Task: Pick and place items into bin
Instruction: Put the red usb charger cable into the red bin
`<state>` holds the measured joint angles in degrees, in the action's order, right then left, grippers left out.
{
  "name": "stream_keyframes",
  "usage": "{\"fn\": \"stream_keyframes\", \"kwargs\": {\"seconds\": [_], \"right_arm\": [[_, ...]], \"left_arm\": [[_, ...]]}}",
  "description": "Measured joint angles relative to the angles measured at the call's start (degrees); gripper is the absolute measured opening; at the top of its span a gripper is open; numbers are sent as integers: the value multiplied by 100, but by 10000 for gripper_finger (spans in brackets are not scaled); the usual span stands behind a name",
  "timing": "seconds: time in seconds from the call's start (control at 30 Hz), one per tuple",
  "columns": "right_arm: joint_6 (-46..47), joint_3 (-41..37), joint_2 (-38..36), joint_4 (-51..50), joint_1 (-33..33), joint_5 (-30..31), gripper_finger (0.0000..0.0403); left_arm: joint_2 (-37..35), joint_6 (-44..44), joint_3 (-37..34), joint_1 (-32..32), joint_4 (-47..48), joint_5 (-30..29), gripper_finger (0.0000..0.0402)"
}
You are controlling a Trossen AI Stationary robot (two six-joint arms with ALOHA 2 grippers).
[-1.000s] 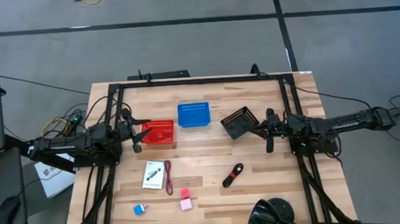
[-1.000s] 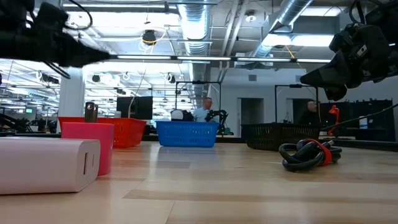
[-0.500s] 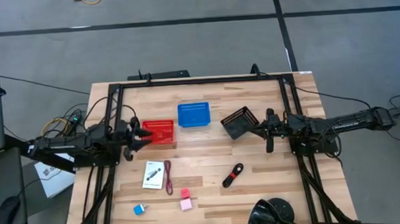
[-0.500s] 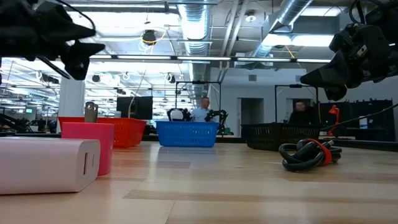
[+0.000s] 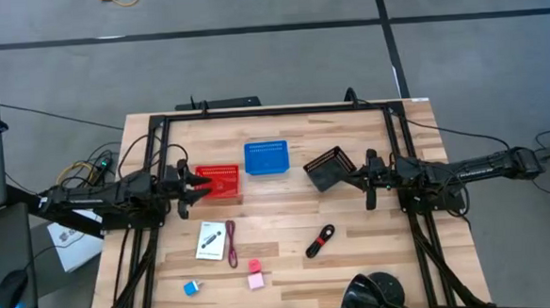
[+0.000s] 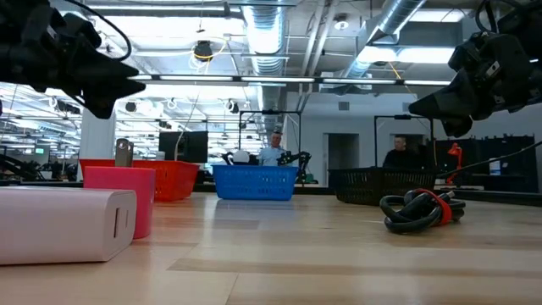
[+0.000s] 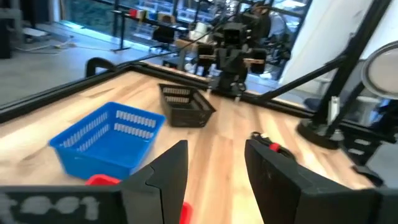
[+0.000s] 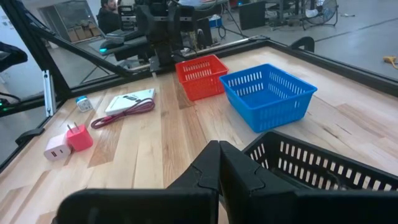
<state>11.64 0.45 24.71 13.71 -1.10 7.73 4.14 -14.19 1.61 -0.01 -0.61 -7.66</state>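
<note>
The items lie on the near half of the table: a white card packet [image 5: 210, 240], a dark red cord [image 5: 232, 246], a black-and-red piece [image 5: 319, 240], two pink cubes [image 5: 254, 266] [image 5: 256, 281] and a blue cube [image 5: 192, 288]. My left gripper [image 5: 188, 188] hovers open just left of the red basket [image 5: 218, 181], above the table. My right gripper [image 5: 369, 183] hangs shut beside the black basket [image 5: 330, 168]. In the right wrist view the packet [image 8: 130, 99], cord [image 8: 121, 113] and pink cubes [image 8: 79, 135] lie far ahead of the shut fingers [image 8: 219, 163].
A blue basket [image 5: 266, 157] stands between the red and black ones along the table's far half. A black frame [image 5: 273, 112] runs round the table's edge. A round dark object [image 5: 377, 295] sits at the near edge. People stand in the room behind [image 6: 395, 157].
My left gripper has turned about its wrist beside the red basket, dipping a little toward the near-left and coming back. My right arm has kept still. The items have not moved.
</note>
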Motion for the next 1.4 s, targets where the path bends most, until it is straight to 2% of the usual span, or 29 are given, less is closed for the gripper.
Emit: {"fn": "stream_keyframes", "kwargs": {"seconds": [0.17,0.37,0.47,0.6,0.67,0.77,0.93,1.07,1.17,1.27,1.4], "right_arm": [[0,-2,0,0,0,1,0],[0,0,1,0,0,1,0],[0,-2,2,-1,0,0,0],[0,-1,0,-1,0,0,0],[0,0,0,0,0,0,0],[0,-2,0,-2,0,0,0],[0,0,1,-2,0,0,0],[0,-1,1,-1,0,1,0],[0,0,0,0,0,0,0],[0,0,2,0,0,0,0],[0,-1,2,-2,0,1,0]], "left_arm": [[-2,58,9,2,21,-128,148],[-3,388,2,4,-174,-789,148],[-2,396,0,4,-304,-924,148],[-4,450,0,4,-829,-895,148],[-4,396,2,7,-968,-656,148],[-2,216,2,1,-978,-261,148],[-1,-261,68,2,-821,-175,148],[118,-410,609,2,-259,-164,148],[482,-98,1277,2,46,-166,148],[1059,366,2078,2,493,-232,148],[2097,500,3002,2,1855,-599,148]]}}
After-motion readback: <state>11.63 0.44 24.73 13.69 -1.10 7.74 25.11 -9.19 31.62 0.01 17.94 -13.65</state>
